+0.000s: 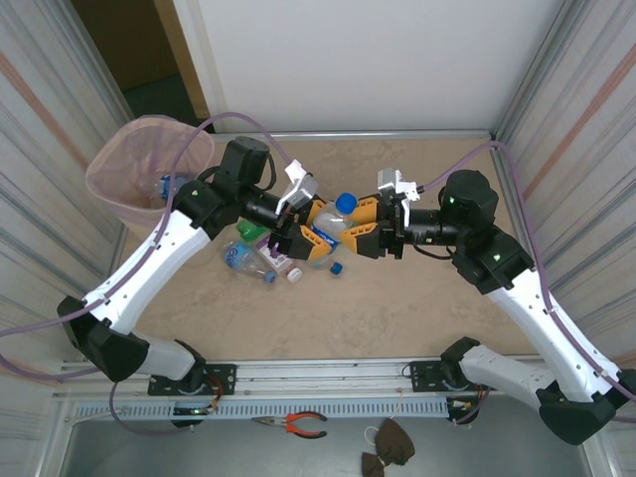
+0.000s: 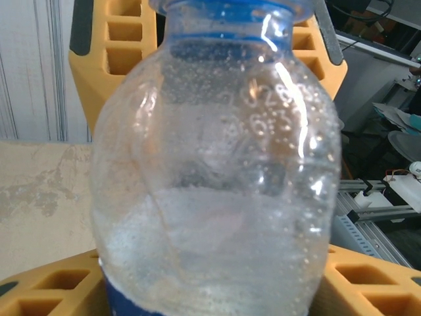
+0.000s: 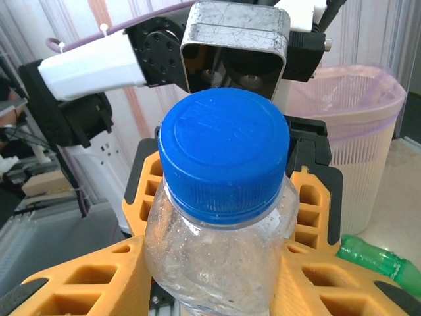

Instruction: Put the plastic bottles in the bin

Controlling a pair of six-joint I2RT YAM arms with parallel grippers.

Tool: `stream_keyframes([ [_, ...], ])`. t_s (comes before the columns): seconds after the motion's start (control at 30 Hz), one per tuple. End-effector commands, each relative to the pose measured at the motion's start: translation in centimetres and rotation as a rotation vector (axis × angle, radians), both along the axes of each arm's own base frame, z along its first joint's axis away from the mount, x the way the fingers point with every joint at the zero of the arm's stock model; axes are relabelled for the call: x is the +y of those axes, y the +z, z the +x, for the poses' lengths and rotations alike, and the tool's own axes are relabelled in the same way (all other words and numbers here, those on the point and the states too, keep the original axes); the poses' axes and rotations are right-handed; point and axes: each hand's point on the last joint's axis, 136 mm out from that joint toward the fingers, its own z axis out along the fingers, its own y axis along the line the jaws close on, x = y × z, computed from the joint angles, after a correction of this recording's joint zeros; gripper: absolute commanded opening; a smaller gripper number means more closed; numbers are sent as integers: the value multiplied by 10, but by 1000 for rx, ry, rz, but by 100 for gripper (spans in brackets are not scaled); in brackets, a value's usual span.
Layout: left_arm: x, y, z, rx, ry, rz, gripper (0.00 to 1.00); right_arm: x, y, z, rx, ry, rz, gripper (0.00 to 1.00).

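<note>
A clear plastic bottle (image 1: 335,223) with a blue cap (image 3: 223,151) hangs over the table's middle between both grippers. My right gripper (image 1: 359,228) is shut on it, its yellow fingers (image 3: 85,280) pressing both sides below the cap. My left gripper (image 1: 322,234) comes from the opposite side, and its fingers (image 2: 368,280) lie against the bottle's lower body (image 2: 217,184). More bottles lie under the left arm: a clear one (image 1: 246,258), a green one (image 1: 248,231) and a purple-labelled one (image 1: 281,261). The bin (image 1: 119,189) with its pink bag stands at the far left with a bottle (image 1: 169,186) inside.
A loose blue cap (image 1: 336,266) lies on the table near the bottles. A green bottle (image 3: 375,260) lies beside the bin (image 3: 355,131). Corrugated walls close in both sides. Pliers (image 1: 298,424) rest on the ledge in front of the arm bases.
</note>
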Motion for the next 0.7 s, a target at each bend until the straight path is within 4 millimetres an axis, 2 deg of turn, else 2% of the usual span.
stream_keyframes([
  [0.0,4,18,-20,-12,-79,-52,58,0,25,0,-23,-2,52,43],
  [0.23,5,20,-20,-37,-66,-54,49,-1,28,-2,-24,-1,56,44],
  [0.27,5,20,-19,-42,-59,-51,48,-1,28,-2,-24,-2,56,46],
  [0.37,5,19,-16,-64,-30,-36,45,-2,28,2,-22,-30,55,66],
  [0.43,6,18,-12,-75,-1,-24,45,-5,29,4,-32,-55,52,75],
  [0.5,9,17,-5,-90,45,-10,45,-8,29,6,-46,-83,46,79],
  [0.67,26,20,33,-119,281,44,46,-16,29,10,-71,-151,33,84],
])
